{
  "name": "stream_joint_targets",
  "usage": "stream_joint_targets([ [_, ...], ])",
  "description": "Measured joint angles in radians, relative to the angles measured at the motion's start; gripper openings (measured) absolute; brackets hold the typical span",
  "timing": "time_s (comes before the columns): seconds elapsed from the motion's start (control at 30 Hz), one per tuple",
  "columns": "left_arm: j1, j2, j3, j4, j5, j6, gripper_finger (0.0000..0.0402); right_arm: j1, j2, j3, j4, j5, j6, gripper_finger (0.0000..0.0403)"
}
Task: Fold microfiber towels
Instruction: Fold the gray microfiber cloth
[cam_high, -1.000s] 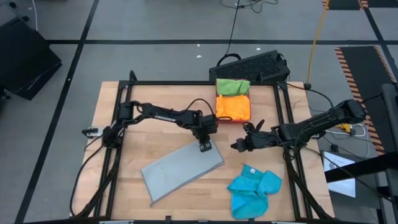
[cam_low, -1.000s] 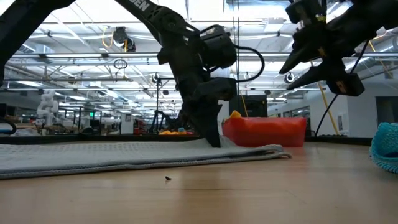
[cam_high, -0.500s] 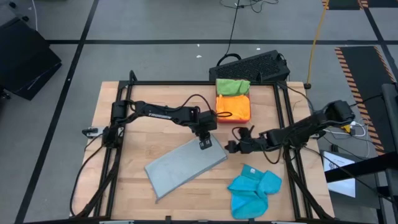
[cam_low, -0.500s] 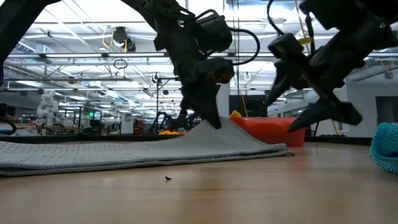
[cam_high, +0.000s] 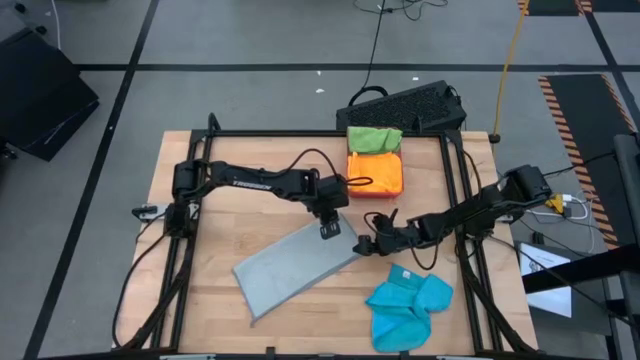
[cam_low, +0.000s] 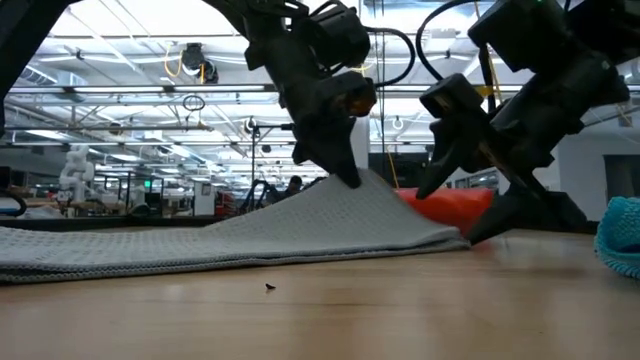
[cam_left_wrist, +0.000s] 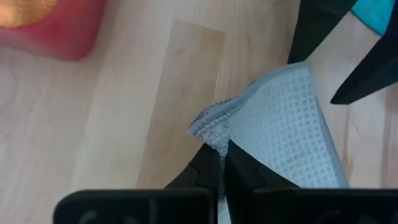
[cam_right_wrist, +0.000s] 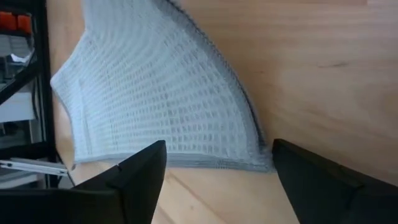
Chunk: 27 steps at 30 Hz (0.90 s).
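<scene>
1. The left gripper (cam_high: 330, 229) is pinching a raised corner of the grey waffle-weave microfiber towel (cam_high: 292, 271) lying mid-table.
2. The right gripper (cam_high: 368, 244) is gaping wide, empty, at the towel's neighbouring corner.

A: Where does the high view sit?

B: Overhead, facing down at a slant, far enough to take in the whole wooden table (cam_high: 200, 290) with grey floor around it.

A: And the low one?

B: At tabletop height, facing level across the boards into the room behind. It is close: the grey towel (cam_low: 230, 240) fills the frame's lower left to centre.

A: The wrist cameras?

B: Each looks past its own dark fingers, very near. The left wrist view frames a lifted corner of the grey towel (cam_left_wrist: 280, 124); the right wrist view frames its weave (cam_right_wrist: 155, 99).

A: What do they share?

B: That grey towel (cam_high: 295, 268) appears in all four.
</scene>
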Motion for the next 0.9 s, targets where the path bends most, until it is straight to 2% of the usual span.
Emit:
stream_joint_targets([
  [0.2,0.0,0.0,0.0,-0.002,0.014,0.0,0.0009,-0.011,0.047,0.001,0.053,0.006,-0.057,0.0261],
  [0.37,0.0,0.0,-0.001,-0.003,0.015,-0.001,0.0004,-0.014,0.112,0.002,0.152,0.001,-0.071,0.0221],
  [0.53,0.0,0.0,0.0,-0.004,0.015,0.0,0.0008,-0.014,0.144,0.005,0.162,-0.019,-0.07,0.0155],
  [0.77,0.0,0.0,0.0,-0.005,0.033,-0.007,0.0008,-0.013,0.146,0.004,0.111,0.004,-0.091,0.0019],
  [0.9,0.005,-0.002,0.0,-0.013,0.091,-0.028,0.0004,-0.029,0.112,0.003,0.111,-0.005,-0.115,0.001],
])
